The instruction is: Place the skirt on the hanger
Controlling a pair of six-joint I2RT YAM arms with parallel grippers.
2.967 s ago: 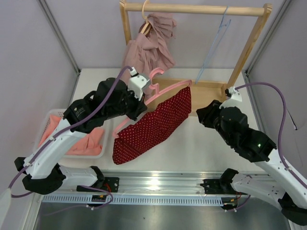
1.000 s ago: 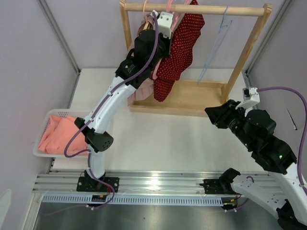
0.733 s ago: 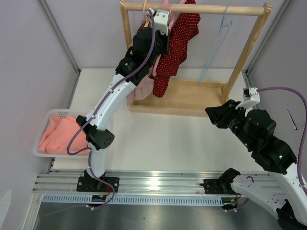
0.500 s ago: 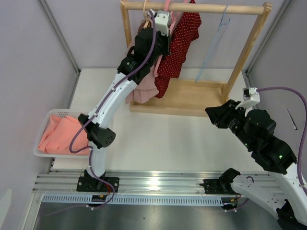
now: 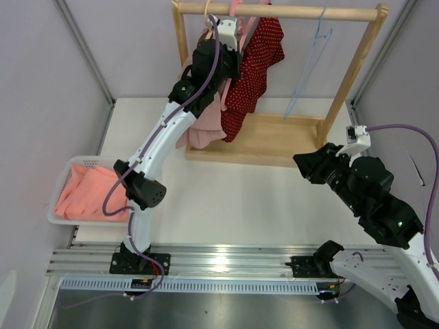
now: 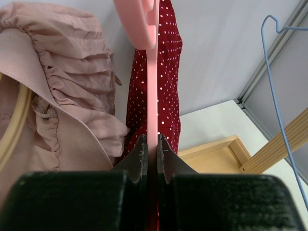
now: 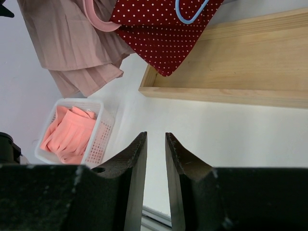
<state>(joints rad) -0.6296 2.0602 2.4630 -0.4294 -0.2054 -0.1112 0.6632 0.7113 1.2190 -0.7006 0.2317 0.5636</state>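
The red skirt with white dots (image 5: pixel 257 65) hangs from a pink hanger (image 5: pixel 237 8) up at the wooden rail (image 5: pixel 295 12). My left gripper (image 5: pixel 228 32) is raised to the rail and shut on the hanger's flat pink edge (image 6: pixel 152 72), fingertips pinching it (image 6: pixel 152 139). The skirt (image 6: pixel 166 86) drapes just behind that edge. Whether the hook rests on the rail I cannot tell. My right gripper (image 5: pixel 305 163) hovers high over the table at the right, jaws slightly apart and empty (image 7: pixel 156 135).
A dusty pink garment (image 5: pixel 202 110) hangs on a wooden hanger left of the skirt. A blue wire hanger (image 5: pixel 312 55) hangs to the right. The rack's wooden base (image 5: pixel 274 140) lies below. A white basket (image 5: pixel 96 160) with orange cloth sits at the left.
The left arm carried the hanger and skirt across and slightly up to the rail, then eased them slightly left; the skirt now hangs straighter. The right arm drew back, then stayed still.
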